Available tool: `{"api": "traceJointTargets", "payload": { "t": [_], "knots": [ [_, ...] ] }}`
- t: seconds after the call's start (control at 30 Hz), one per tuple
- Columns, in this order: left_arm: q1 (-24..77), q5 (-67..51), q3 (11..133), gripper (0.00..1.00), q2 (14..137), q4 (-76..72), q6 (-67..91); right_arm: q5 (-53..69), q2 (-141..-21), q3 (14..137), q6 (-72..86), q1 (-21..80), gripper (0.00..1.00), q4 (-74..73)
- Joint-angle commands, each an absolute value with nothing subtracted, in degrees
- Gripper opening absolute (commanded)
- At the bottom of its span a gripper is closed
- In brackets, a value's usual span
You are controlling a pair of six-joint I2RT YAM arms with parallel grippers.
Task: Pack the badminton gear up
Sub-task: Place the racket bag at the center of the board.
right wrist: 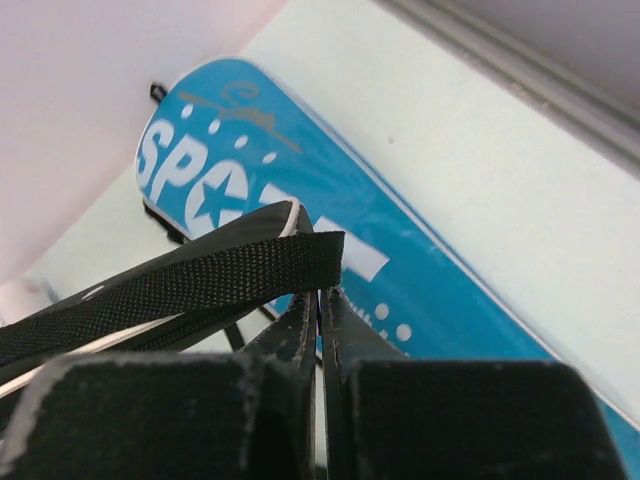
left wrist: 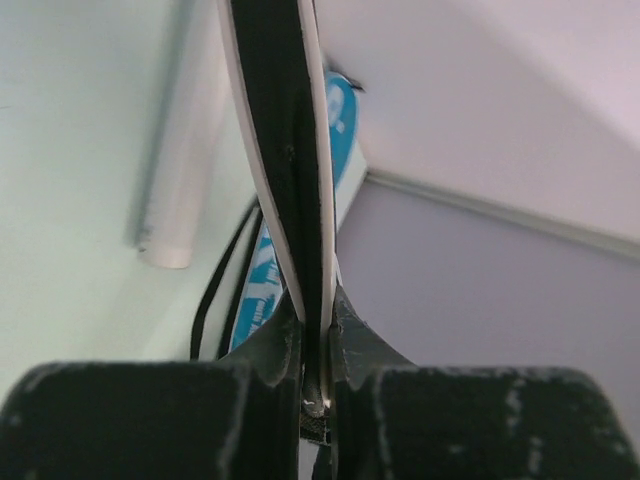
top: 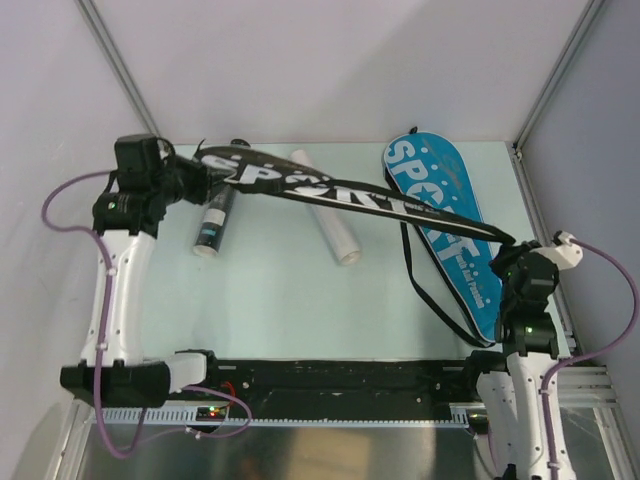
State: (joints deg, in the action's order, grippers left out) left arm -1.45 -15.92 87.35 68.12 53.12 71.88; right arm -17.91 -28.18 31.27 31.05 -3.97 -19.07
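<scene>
Cover (top: 340, 195) clamped both ends; black tube (top: 214, 218) top-cam only.

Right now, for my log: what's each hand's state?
Left hand: closed on the black racket cover.
Right hand: closed on that cover's other end.

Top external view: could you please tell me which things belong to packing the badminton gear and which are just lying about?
Job:
black SPORT cover, lifted
blue SPORT cover
dark tube
white tube, probably

Not the job:
purple cable
table
</scene>
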Motion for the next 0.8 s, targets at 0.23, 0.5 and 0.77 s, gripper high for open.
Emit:
{"api": "traceJointTargets", "payload": {
  "t": [0.23, 0.5, 0.77],
  "knots": [
    [13.3, -27.6, 106.2, 0.00, 94.7, 13.0, 58.7, -25.4, -28.6, 33.7, 29.3, -18.6, 0.00, -19.5],
    [19.8, -32.5, 113.0, 0.00, 119.0, -10.7, 66.3, -32.3, -32.0, 32.5, 27.6, -19.7, 0.04, -18.9],
    [21.7, -32.9, 125.3, 0.54, 135.6, -12.7, 65.4, -28.1, -31.6, 33.9, 25.0, -20.3, 0.77, -20.4]
  ]
}}
